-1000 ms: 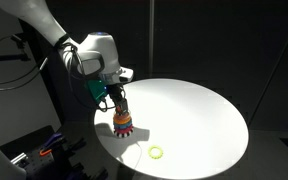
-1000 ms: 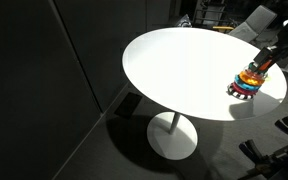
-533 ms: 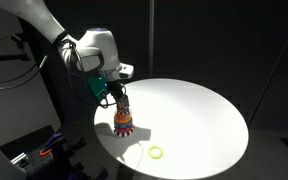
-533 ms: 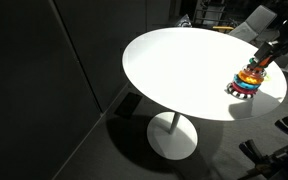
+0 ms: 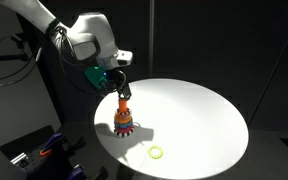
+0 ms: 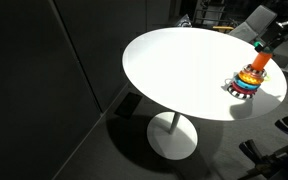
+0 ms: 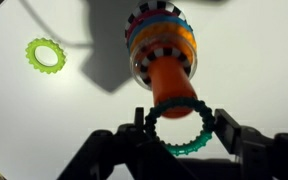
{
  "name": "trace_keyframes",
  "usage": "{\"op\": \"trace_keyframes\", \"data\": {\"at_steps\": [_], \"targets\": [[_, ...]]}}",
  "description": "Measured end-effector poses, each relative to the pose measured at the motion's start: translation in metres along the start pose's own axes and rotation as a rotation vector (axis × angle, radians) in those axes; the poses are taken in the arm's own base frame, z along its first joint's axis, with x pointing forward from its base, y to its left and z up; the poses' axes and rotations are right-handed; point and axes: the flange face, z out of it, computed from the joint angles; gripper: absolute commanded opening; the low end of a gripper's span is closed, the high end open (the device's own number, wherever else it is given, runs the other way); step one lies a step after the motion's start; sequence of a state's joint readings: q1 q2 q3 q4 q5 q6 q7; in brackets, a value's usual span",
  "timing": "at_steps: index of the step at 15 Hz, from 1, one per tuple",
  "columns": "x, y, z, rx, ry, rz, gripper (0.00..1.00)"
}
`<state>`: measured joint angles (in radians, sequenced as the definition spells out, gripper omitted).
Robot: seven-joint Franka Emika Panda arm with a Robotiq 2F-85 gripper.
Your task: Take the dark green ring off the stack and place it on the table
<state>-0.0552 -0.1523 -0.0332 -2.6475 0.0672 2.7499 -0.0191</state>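
The pincer (image 7: 181, 127) pinches the dark green ring (image 7: 184, 149) across its toothed rim, a finger on each side, so the ring hangs flat right over the orange knob (image 7: 172, 85) of the stack (image 7: 162, 45) and seems just clear of it. The tower directly beneath is the one thing in the way of setting it down; a yellow-green ring (image 7: 45, 54) lies well apart, and the worktop (image 5: 199, 110) beside the stack looks bare

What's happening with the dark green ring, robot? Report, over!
Tool shut on the dark green ring, just above the stack. Ring not on the table yet. Yellow-green ring lies off to the side; only the stack is in the way.
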Motion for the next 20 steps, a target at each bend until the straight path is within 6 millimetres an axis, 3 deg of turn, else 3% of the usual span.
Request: {"op": "trace_keyframes", "data": {"at_steps": [4,9,20], "targets": [[0.005,0.018,-0.012,-0.018,0.029,0.030,0.45],[0.005,0.058,-0.010,-0.074,0.022,0.088,0.45],[-0.011,0.120,0.040,-0.134,-0.087,0.178,0.45]]}}
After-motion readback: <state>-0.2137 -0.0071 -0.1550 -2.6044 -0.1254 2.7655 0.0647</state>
